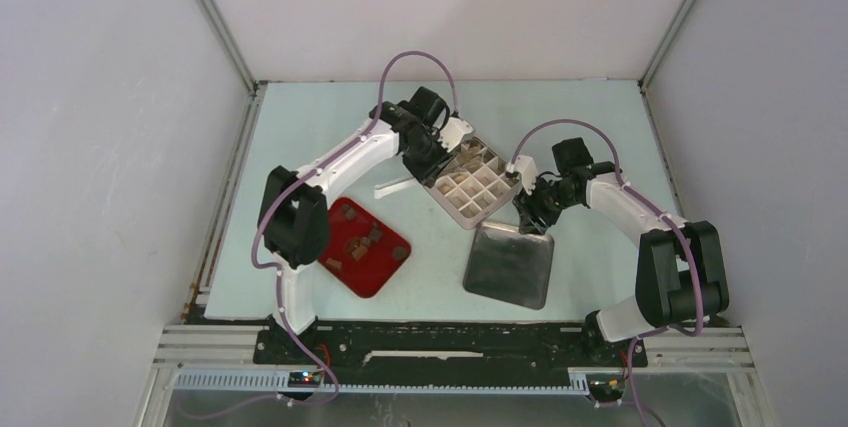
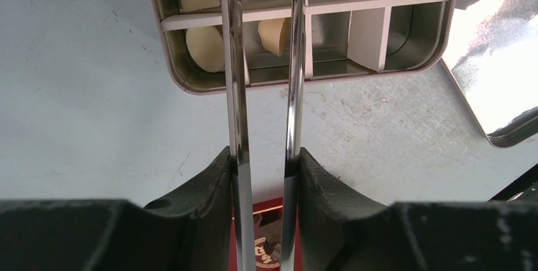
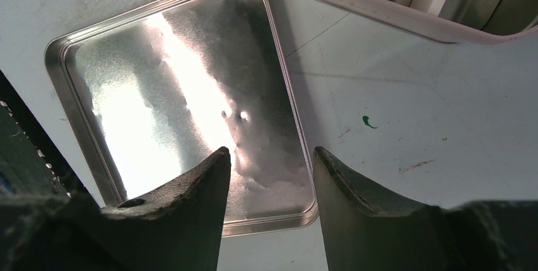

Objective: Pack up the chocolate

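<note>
**Tongs reach into the box**

The left gripper [image 2: 265, 157] is clamped on the tongs [image 2: 235, 93], whose tips reach ahead into the box [image 2: 438, 36] among cream chocolate [image 2: 204, 49]. To its left, dark pieces [image 1: 362, 244] lie on the tray [image 1: 388, 273]. The right gripper [image 3: 269, 157], wide and empty, hangs over the lid [image 3: 158, 93].

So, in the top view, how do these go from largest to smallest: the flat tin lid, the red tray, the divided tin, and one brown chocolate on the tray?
1. Flat tin lid, red tray and divided tin: too alike to rank, and the tin is partly hidden.
2. Brown chocolate: clearly the smallest.
</note>
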`<state>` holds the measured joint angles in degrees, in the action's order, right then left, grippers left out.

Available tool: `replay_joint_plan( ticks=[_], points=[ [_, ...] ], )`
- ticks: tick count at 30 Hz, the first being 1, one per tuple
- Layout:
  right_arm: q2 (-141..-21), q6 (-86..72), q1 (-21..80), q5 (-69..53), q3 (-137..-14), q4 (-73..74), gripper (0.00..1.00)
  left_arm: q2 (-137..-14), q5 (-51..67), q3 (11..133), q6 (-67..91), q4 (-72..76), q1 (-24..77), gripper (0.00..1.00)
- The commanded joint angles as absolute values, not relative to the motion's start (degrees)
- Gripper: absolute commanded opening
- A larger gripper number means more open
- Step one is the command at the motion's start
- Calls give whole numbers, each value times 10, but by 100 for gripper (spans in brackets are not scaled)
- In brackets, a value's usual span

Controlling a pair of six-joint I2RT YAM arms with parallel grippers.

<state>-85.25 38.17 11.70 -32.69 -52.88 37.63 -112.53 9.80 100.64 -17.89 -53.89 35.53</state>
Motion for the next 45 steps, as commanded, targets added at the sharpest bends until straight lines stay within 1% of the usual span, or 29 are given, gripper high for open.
replay_joint_plan(
  ticks=[1,7,14,22,26,29,31,35,39,45],
  points=[
    [-834,386,115,-334,-551,374,53,-1127,87,1042,-167,-538,363,33],
    [-836,388,116,-338,-551,377,53,-1128,83,1045,-163,-544,367,40],
    [-834,388,116,-338,-551,376,53,-1123,81,1053,-160,-551,371,44],
    [-833,388,116,-339,-551,377,53,-1104,62,1068,-166,-564,372,44],
    [-837,388,119,-340,-551,377,53,-1067,43,1060,-196,-589,373,38],
    [-838,389,121,-340,-551,377,53,-1009,-9,1011,-229,-623,372,38],
    [-838,391,122,-339,-551,377,53,-952,-73,947,-253,-632,372,38],
    [-835,396,130,-336,-551,379,53,-846,-160,817,-305,-673,365,38],
    [-839,401,143,-325,-551,380,53,-772,-175,729,-313,-730,322,37],
    [-843,406,168,-314,-551,382,53,-696,-159,656,-314,-801,240,38]
  ],
)
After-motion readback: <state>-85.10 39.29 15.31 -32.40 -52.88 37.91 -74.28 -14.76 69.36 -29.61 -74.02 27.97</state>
